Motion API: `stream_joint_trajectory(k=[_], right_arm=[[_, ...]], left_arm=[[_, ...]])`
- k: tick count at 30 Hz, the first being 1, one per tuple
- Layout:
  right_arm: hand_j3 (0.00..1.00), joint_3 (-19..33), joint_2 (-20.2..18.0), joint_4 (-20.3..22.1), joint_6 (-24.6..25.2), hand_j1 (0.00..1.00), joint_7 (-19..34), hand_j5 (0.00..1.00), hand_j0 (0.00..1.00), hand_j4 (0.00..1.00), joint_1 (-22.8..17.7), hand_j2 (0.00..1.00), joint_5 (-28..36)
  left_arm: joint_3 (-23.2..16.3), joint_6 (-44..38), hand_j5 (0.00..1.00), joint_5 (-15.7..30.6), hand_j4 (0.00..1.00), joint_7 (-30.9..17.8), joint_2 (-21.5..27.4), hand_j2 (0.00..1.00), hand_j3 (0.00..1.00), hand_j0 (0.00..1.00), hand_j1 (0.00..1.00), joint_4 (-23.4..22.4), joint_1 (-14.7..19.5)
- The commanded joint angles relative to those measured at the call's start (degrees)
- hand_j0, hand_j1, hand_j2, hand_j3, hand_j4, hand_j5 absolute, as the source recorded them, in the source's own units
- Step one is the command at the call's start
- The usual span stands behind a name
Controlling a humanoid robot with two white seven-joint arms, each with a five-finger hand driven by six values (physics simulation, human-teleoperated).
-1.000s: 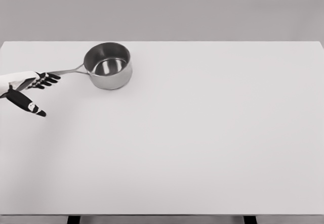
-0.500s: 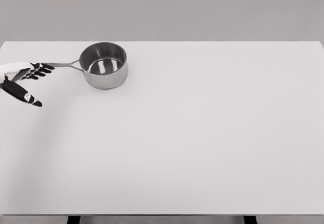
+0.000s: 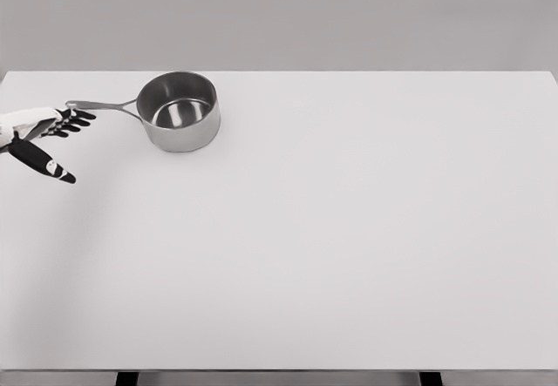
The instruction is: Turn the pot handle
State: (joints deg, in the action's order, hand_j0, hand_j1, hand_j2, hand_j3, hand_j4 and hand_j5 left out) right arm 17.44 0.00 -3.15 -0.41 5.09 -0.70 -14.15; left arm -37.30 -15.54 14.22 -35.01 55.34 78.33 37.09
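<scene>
A small steel pot [image 3: 180, 111] stands upright on the white table [image 3: 331, 229], towards the back left. Its thin handle [image 3: 103, 105] points left and slightly away from me. My left hand [image 3: 54, 135] comes in at the left edge, just in front of the handle's tip. Its dark fingers [image 3: 75, 120] are spread and reach to just below the handle's end; the thumb [image 3: 44, 161] points down and to the right. The hand holds nothing. Whether the fingertips touch the handle I cannot tell. The right arm is out of sight.
The table's back edge [image 3: 279, 72] runs just behind the pot. Two dark table legs [image 3: 127, 378] show under the front edge.
The pot has turned: its handle end swung away from me, from pointing left and towards me to left and slightly away. The pot slid a little left. My left hand moved back and left.
</scene>
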Motion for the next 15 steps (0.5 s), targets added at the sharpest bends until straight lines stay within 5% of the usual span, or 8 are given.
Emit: stream_joint_trajectory(k=[1,13,15], right_arm=[[1.0,0.0,0.0,0.0,0.0,1.0,0.0,1.0,1.0,1.0,0.0,1.0,0.0],[1.0,0.1,0.0,0.0,0.0,1.0,0.0,1.0,1.0,1.0,0.0,1.0,0.0],[1.0,0.1,0.0,0.0,0.0,1.0,0.0,1.0,1.0,1.0,0.0,1.0,0.0]], left_arm=[[0.0,0.1,1.0,0.1,1.0,0.0,0.4,1.0,1.0,1.0,1.0,0.7,0.0],[1.6,8.7,1.0,3.8,1.0,0.0,8.4,1.0,1.0,1.0,1.0,12.2,-6.8],[3.1,17.1,1.0,4.4,1.0,0.0,10.0,1.0,1.0,1.0,1.0,13.8,-9.2]])
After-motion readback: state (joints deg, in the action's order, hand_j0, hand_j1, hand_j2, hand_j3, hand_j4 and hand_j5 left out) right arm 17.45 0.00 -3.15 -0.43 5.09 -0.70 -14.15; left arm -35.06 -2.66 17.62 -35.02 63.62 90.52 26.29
